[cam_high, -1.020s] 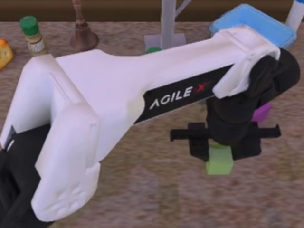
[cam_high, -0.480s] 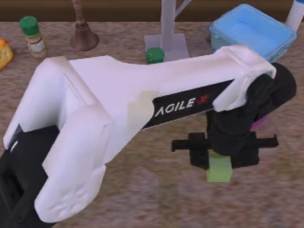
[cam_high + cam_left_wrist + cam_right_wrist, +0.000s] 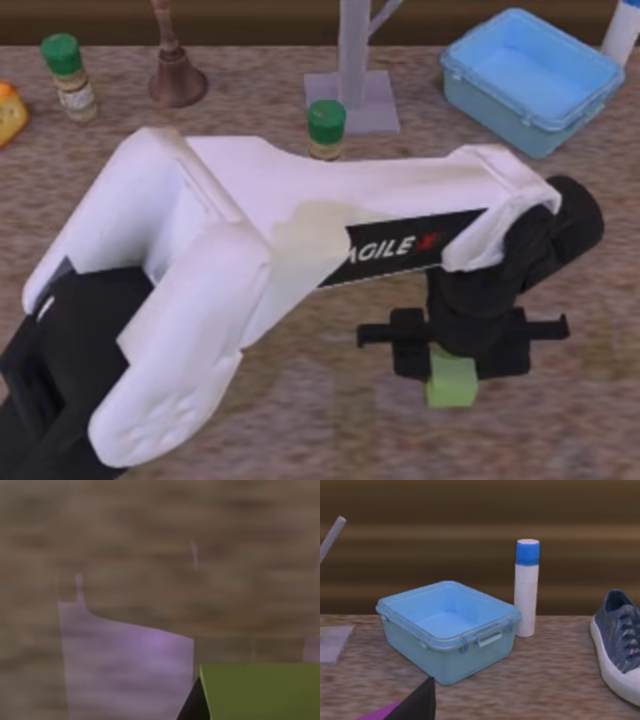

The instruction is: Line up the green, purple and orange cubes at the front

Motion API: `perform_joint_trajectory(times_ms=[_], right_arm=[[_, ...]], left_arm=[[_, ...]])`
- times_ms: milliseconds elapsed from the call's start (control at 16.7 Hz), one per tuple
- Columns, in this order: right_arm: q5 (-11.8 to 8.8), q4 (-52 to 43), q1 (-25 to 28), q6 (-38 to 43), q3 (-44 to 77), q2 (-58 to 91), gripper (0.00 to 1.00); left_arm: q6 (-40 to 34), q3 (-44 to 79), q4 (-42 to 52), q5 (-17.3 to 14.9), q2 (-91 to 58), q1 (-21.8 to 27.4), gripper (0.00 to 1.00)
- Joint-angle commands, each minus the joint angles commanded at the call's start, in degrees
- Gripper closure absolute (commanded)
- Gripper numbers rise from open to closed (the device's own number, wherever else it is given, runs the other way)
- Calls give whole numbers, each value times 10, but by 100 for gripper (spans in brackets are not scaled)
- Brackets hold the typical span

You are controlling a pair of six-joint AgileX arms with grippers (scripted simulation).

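Green cube [image 3: 450, 381]: plain matt faces, smooth; table [image 3: 300, 420]: mottled brown, woven or stone-like grain, matt. Left arm [image 3: 250, 250]: smooth white shell with soft sheen, black matt left gripper [image 3: 455, 345]. Blue tub [image 3: 447, 630]: translucent plastic, slightly glossy; shoe [image 3: 620, 645]: cloth upper, white rubbery sole.

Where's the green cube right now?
In the top view the green cube sits toward the front right of the table, in the left claw, well forward of the blue tub.

My left hand [image 3: 452, 352] covers part of the green cube [image 3: 450, 385], but I can see its fingers. In the right wrist view only a purple sliver [image 3: 377, 712], perhaps the purple cube, shows at the edge.
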State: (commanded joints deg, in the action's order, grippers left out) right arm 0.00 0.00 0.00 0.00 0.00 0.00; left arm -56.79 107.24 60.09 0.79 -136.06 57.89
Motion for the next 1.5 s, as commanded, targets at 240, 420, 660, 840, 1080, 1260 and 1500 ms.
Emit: perform_joint_trajectory(times_ms=[240, 420, 660, 840, 1080, 1260, 1500], right_arm=[[0, 0, 0, 0, 0, 0, 0], [0, 0, 0, 0, 0, 0, 0], [0, 0, 0, 0, 0, 0, 0], [0, 0, 0, 0, 0, 0, 0], [0, 0, 0, 0, 0, 0, 0], [0, 0, 0, 0, 0, 0, 0], [0, 0, 0, 0, 0, 0, 0]], left_arm=[[0, 0, 0, 0, 0, 0, 70], [0, 0, 0, 0, 0, 0, 47], [0, 0, 0, 0, 0, 0, 17], [0, 0, 0, 0, 0, 0, 0], [0, 0, 0, 0, 0, 0, 0], [0, 0, 0, 0, 0, 0, 0], [-2, 22, 24, 0, 5, -3, 0]])
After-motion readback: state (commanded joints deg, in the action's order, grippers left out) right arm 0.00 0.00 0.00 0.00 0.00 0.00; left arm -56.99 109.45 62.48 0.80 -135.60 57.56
